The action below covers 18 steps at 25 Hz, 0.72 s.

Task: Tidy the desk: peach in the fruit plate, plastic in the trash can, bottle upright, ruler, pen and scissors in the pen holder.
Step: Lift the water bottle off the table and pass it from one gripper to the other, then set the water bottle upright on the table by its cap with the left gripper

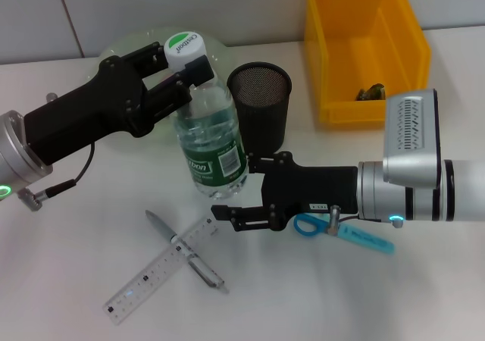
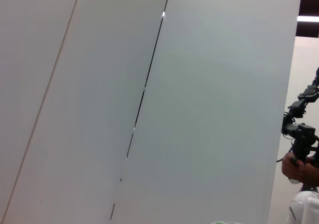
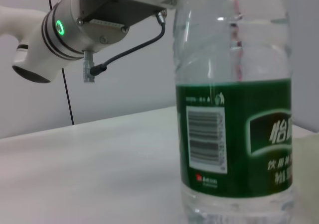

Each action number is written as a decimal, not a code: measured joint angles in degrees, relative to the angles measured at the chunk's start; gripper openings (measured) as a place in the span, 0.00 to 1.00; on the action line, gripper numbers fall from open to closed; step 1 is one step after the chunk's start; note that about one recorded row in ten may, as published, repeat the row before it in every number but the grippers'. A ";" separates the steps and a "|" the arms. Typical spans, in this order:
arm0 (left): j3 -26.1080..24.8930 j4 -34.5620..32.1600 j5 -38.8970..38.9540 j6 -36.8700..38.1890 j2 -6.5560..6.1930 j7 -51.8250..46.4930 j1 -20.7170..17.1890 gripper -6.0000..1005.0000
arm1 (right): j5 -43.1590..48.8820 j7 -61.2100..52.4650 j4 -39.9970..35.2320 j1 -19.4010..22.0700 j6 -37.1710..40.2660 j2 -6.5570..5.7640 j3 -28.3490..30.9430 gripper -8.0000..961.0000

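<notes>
Upright now, the clear plastic water bottle with a green label and white cap (image 1: 210, 125) is held just above the white desk (image 1: 68, 280) toward its far-left part, just beside the black mesh pen holder (image 1: 260, 114). The left gripper (image 1: 179, 69) is reaching in from the left edge and holding its black fingers (image 1: 163, 57) around the bottle's neck just under the cap. The right gripper (image 1: 231, 188) is coming in from the right edge, low over the desk, with its two fingers spread apart and holding nothing; one fingertip is sitting close to the bottle's base, though contact cannot be made out. From the right wrist view the bottle (image 3: 234, 104) is filling the near side, held straight (its barcode and green label facing the camera), while the left arm is showing above it. Lying near the front edge are a transparent plastic ruler (image 1: 155, 271) and a grey pen (image 1: 186, 251), crossing each other. Blue-handled scissors (image 1: 345, 230) are lying mostly under the right arm. A yellow plastic bin (image 1: 364, 45) is sitting at the far-right corner with a small dark object inside that is too small to identify, and a pale green plate (image 1: 132, 47) is peeking out behind the left gripper.
</notes>
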<state>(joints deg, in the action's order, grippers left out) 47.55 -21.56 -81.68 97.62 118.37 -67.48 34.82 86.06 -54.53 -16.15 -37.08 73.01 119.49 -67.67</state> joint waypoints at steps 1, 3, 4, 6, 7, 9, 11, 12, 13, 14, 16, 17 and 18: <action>-0.07 0.00 0.00 0.00 0.00 -0.01 0.00 0.45 | 0.00 0.00 0.33 0.03 -0.18 0.01 0.00 0.80; -0.30 -0.03 -0.02 0.00 0.01 -0.02 0.00 0.45 | 0.00 0.00 0.50 0.03 -0.30 0.01 -0.01 0.79; -0.34 -0.04 -0.02 0.00 0.01 -0.02 -0.01 0.45 | 0.00 0.00 0.66 0.04 -0.45 0.02 -0.01 0.79; -0.38 -0.09 -0.02 0.00 0.01 -0.02 -0.04 0.45 | -0.01 0.00 0.83 0.22 -0.69 0.03 -0.01 0.79; -0.45 -0.54 0.01 0.01 -0.02 -0.03 -0.23 0.45 | -0.04 0.00 0.85 0.39 -0.74 0.04 -0.01 0.79; -0.48 -1.02 0.19 0.00 -0.03 -0.06 -0.44 0.45 | -0.10 0.06 0.86 0.68 -0.76 0.04 0.00 0.79; -0.49 -1.26 0.36 0.00 -0.04 -0.10 -0.56 0.45 | -0.20 0.09 0.86 1.00 -0.76 0.04 0.01 0.79; -0.49 -1.26 0.36 0.00 -0.04 -0.10 -0.56 0.45 | -0.25 0.14 0.85 1.20 -0.76 0.04 0.08 0.79; -0.73 -1.47 0.57 -0.24 -0.07 0.00 -0.72 0.45 | -0.34 0.22 0.80 1.48 -0.76 0.04 0.18 0.79; -1.01 -1.50 0.57 -0.66 -0.11 0.41 -0.82 0.45 | -0.40 0.33 0.73 1.81 -0.75 0.04 0.30 0.79; -1.23 -1.51 0.57 -1.21 -0.15 0.94 -0.96 0.45 | -0.69 0.42 0.31 2.73 -0.52 0.04 0.60 0.79; -1.41 -1.51 0.58 -1.60 -0.15 1.35 -1.09 0.45 | -0.78 0.44 0.18 3.00 -0.42 0.04 0.78 0.79; -2.51 -1.31 0.58 -3.23 0.02 3.64 -1.70 0.45 | -0.84 0.47 0.08 3.23 -0.34 0.04 0.98 0.79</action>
<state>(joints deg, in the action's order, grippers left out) 45.04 -22.87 -81.11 94.40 118.39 -63.84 33.13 85.22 -54.06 -16.07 -33.86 72.67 119.53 -66.69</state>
